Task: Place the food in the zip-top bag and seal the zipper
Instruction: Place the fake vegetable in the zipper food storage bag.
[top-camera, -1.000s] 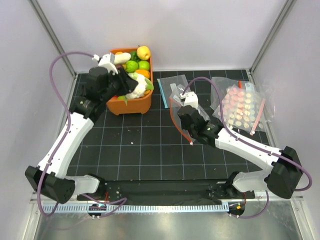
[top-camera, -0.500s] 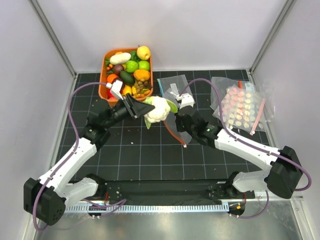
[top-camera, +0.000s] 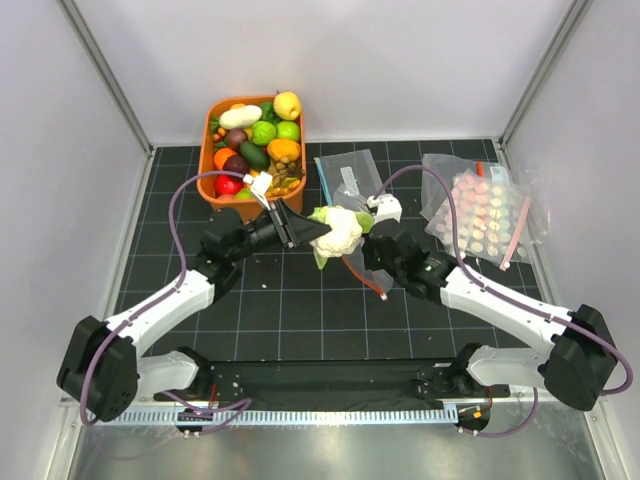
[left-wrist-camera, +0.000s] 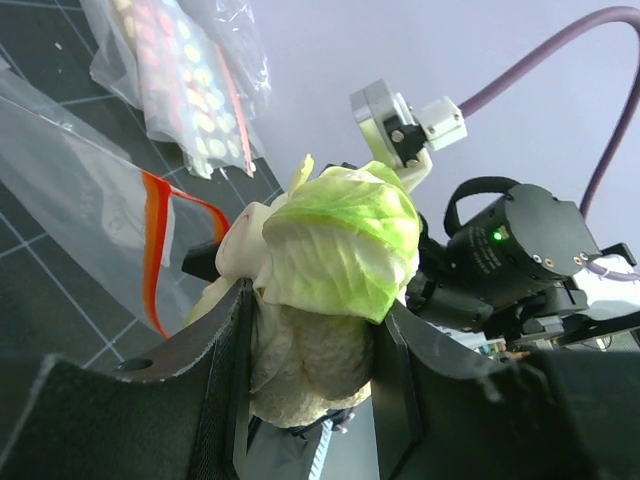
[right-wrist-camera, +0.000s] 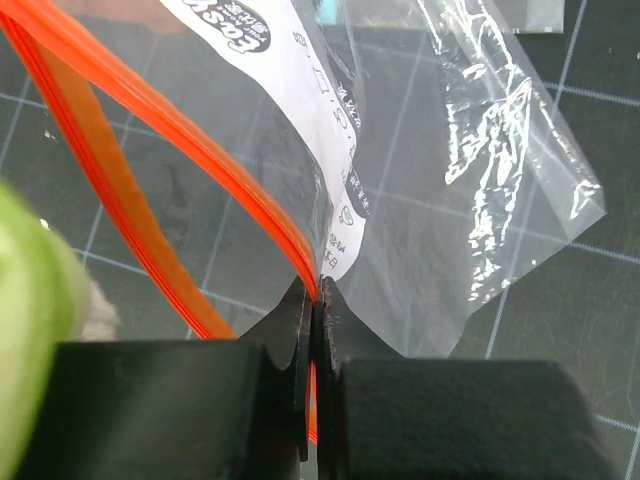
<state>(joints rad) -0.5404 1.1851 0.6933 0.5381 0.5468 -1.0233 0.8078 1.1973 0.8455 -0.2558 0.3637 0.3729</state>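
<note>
Right fingers (right-wrist-camera: 280, 400) pinch the zipper (left-wrist-camera: 150, 260) to prop the zip-top bag (left-wrist-camera: 80, 200) open (sensible); left fingers (left-wrist-camera: 225, 390) clasp the cauliflower (left-wrist-camera: 335, 250) beside its mouth.

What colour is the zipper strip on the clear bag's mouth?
The zipper is orange-red, and it shows best in the right wrist view.

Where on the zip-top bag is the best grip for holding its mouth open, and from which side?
Pinch the zipper on one lip of the zip-top bag, from the right, as the right gripper does. The strip forms a firm rim, the film is crinkly, and the mouth faces the cauliflower in the left gripper.
</note>
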